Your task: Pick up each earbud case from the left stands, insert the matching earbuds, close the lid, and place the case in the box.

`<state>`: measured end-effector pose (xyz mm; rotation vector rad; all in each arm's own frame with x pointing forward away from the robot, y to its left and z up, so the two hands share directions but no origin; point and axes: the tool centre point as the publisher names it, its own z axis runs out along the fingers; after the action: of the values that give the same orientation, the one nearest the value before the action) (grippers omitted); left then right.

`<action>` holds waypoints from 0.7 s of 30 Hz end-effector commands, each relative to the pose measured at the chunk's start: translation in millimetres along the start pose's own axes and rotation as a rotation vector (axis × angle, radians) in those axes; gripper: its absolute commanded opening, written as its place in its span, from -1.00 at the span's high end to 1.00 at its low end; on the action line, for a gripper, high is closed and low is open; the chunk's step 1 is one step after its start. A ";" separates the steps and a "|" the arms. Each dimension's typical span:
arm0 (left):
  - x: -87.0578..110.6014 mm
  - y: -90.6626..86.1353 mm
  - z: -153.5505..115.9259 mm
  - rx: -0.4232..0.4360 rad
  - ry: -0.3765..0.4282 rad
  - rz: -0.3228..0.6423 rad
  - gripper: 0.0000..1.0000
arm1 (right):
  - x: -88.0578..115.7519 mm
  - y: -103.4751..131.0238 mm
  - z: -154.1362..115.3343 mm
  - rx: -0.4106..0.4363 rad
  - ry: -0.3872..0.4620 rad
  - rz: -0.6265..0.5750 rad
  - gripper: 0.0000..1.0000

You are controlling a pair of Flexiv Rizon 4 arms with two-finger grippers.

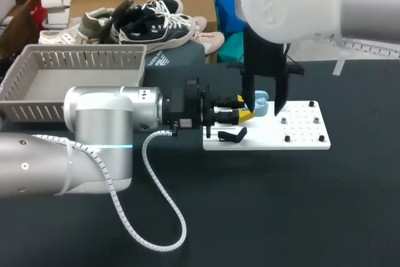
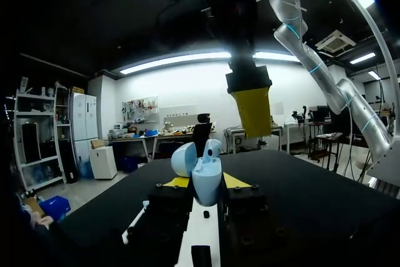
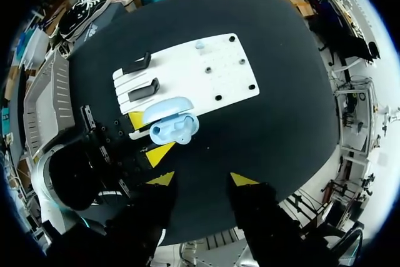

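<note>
A light blue earbud case (image 1: 260, 105) with its lid open is held above the white board's (image 1: 300, 137) left part, my left gripper (image 1: 244, 109) shut on its sides. In the left wrist view the case (image 2: 206, 176) stands between the yellow tips with an earbud (image 2: 212, 149) sticking up from it. My right gripper (image 1: 264, 112) hangs straight above the case, open and holding nothing. From the right wrist view the open case (image 3: 175, 129) lies beyond my right gripper (image 3: 202, 179).
Two black stands (image 3: 144, 90) sit at the white board's (image 3: 206, 70) left end, and small pegs (image 1: 302, 120) dot its right half. A grey slatted basket (image 1: 37, 85) stands at the back left. Black tabletop surrounds the board.
</note>
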<state>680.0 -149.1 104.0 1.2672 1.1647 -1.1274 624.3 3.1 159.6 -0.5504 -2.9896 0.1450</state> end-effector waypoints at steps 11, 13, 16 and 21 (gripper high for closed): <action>-0.1 -1.3 0.1 -0.005 0.000 0.001 1.00 | -18.5 -1.7 8.6 0.033 -0.027 0.048 0.01; -0.1 -1.3 0.1 -0.005 0.000 0.001 1.00 | -20.6 -3.2 8.3 0.034 -0.029 0.055 0.01; -0.1 -1.3 0.1 -0.005 0.000 0.001 1.00 | -22.6 -4.0 8.0 0.035 -0.031 0.060 0.00; -0.1 -1.3 0.1 -0.005 0.000 0.001 1.00 | -25.4 -4.8 7.7 0.037 -0.042 0.073 -0.02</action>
<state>680.0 -149.0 104.1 1.2671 1.1648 -1.1274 646.6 -11.2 150.5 -0.6557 -2.9997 0.2158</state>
